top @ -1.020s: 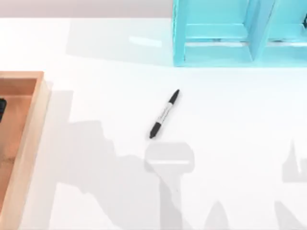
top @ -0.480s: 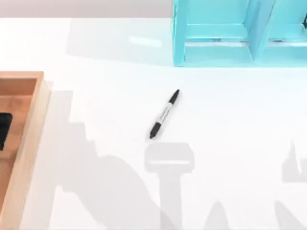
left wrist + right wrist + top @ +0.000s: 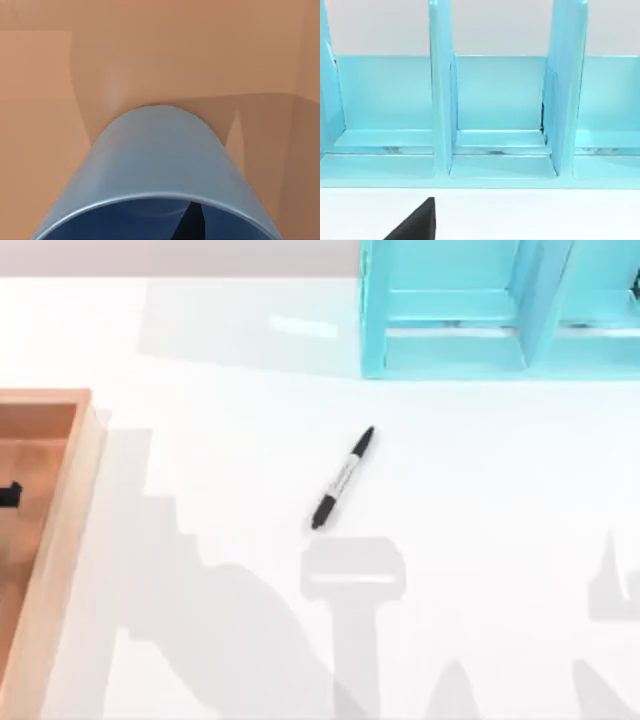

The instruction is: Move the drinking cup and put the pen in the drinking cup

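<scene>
— Since a second ago, what has moved?

— Only the dark bit of the left end effector [image 3: 8, 495] at the top view's left edge. It has shifted about inside the wooden tray [image 3: 62, 540] and now shows less of itself. The pen [image 3: 343, 478] has not stirred.

— Has that end effector closed on anything?

— I cannot tell. Its wrist view looks straight along the drinking cup [image 3: 160, 155], so the cup is right at it, with a dark shape inside the mouth. Whether that is a grip is not clear.

— Where is the cup?

— On the tray's floor, near a corner where two walls meet.

— And the pen from there?

— Off to the right, beyond the tray wall, well apart, near the middle of the counter [image 3: 520, 500]. Its long axis runs diagonally, from near-left to far-right in the top view. The cup must come out that way, I judge, and the left arm is plainly the one for it.

— The right end effector [image 3: 415, 222]?

— Parked low, facing the blue rack [image 3: 450, 340] at the counter's far right. Its state I cannot tell either.

— The count?

— One cup, one pen, one tray, one rack.
</scene>
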`<control>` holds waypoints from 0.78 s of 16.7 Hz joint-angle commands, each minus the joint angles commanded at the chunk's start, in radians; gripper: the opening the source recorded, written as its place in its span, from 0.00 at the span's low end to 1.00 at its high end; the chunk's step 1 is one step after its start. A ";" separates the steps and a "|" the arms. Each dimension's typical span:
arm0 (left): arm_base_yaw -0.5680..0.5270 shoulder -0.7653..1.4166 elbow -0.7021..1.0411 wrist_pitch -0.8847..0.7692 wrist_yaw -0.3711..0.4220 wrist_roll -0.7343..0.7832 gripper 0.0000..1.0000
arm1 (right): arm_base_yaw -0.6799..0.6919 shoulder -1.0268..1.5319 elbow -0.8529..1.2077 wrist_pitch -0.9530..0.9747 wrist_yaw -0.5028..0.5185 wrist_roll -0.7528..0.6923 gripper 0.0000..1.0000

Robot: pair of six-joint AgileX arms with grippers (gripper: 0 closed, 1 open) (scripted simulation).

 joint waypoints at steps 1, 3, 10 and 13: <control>0.000 0.000 0.000 0.000 0.000 0.000 0.25 | 0.000 0.000 0.000 0.000 0.000 0.000 1.00; 0.000 0.000 0.000 0.000 0.000 0.000 0.10 | 0.000 0.000 0.000 0.000 0.000 0.000 1.00; 0.000 0.000 0.000 0.000 0.000 0.000 0.00 | 0.000 0.000 0.000 0.000 0.000 0.000 1.00; -0.001 -0.002 0.001 0.000 0.000 0.000 0.00 | 0.000 0.000 0.000 0.000 0.000 0.000 1.00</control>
